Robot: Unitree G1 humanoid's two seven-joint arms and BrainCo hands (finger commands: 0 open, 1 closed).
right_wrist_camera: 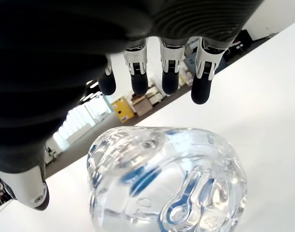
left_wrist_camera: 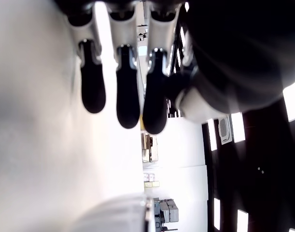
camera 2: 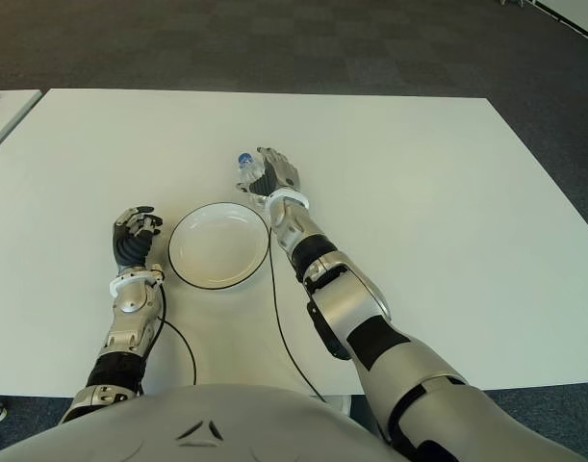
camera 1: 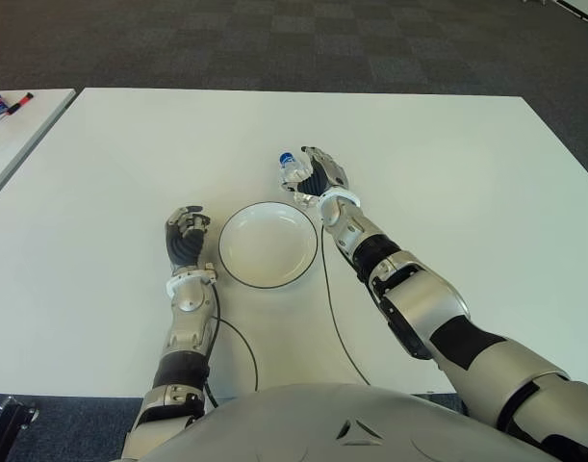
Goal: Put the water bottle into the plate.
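My right hand [camera 1: 322,176] at the water bottle [camera 1: 292,171], beyond the plate's [camera 1: 238,271] far right rim.
Fingers [right_wrist_camera: 169,72] spread beside the bottle, nothing gripped. My left hand [camera 1: 186,237] shows left of the plate, fingers loosely curled, empty.

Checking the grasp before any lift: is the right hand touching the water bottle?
Cannot tell. The right wrist view shows the right hand spread around the water bottle, with no plain contact.

Right hand [camera 2: 277,175] beside water bottle [camera 2: 248,170] (plate [camera 2: 217,244] nearby).
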